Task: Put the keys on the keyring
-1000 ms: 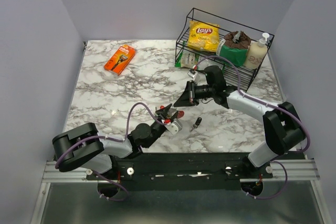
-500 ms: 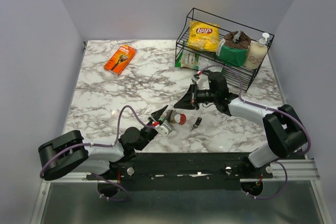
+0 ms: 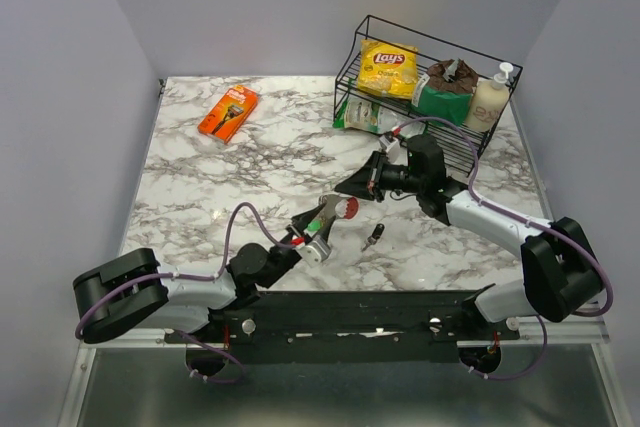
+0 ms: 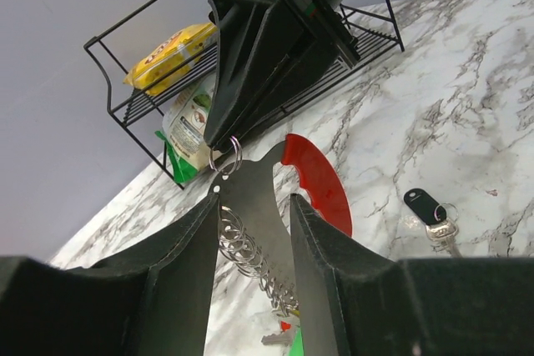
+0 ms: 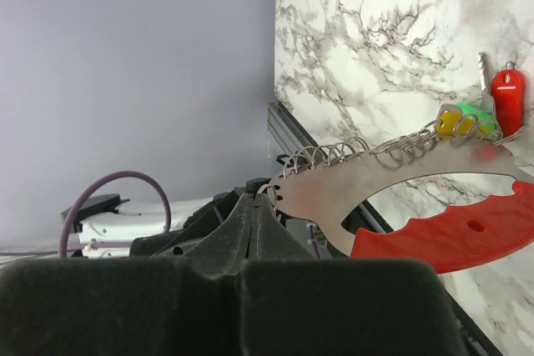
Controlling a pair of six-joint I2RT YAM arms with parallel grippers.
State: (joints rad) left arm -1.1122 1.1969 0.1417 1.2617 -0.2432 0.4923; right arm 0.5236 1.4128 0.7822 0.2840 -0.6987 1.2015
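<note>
left wrist | left gripper part open at keyring | right gripper pressed together at keyring's end | keys dangling

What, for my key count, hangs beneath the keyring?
A chain of rings hangs from the keyring, carrying yellow, green and red keys. In the left wrist view the left end effector hides most of them.

On your marbled surface you have a flat orange box lying at about ten o'clock and a black wire rack standing at two o'clock. Its upper shelf holds, from nine to three o'clock, a yellow Lay's bag, a green-and-brown packet and a cream pump bottle. A green-and-white pouch sits lower down at the rack's seven o'clock corner.
</note>
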